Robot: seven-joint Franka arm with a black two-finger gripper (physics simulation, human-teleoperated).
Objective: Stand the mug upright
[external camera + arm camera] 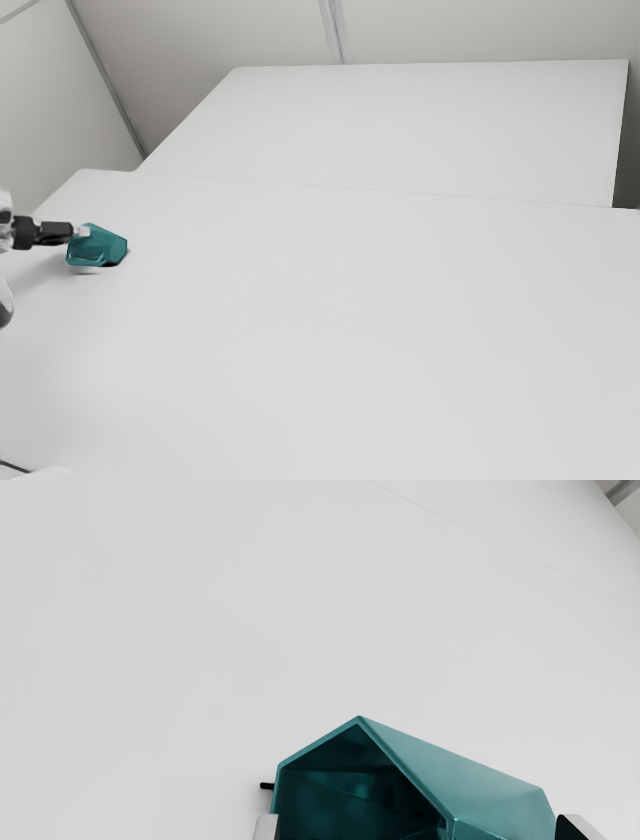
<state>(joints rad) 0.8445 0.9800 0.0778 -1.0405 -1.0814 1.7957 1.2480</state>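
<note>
White tabletop (350,330) w/ mug (465,765) on its side, btwn jaws of tool (82,232), spread wide, grip unclear.

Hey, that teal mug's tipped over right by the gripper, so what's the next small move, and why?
I'd probably squeeze the gripper gently on the mug before any turning. Its mouth faces sideways, so it likely needs a good tilt to stand up, and the gripper is already right at it in both views, so a secure hold seems worth making sure of first.
</note>
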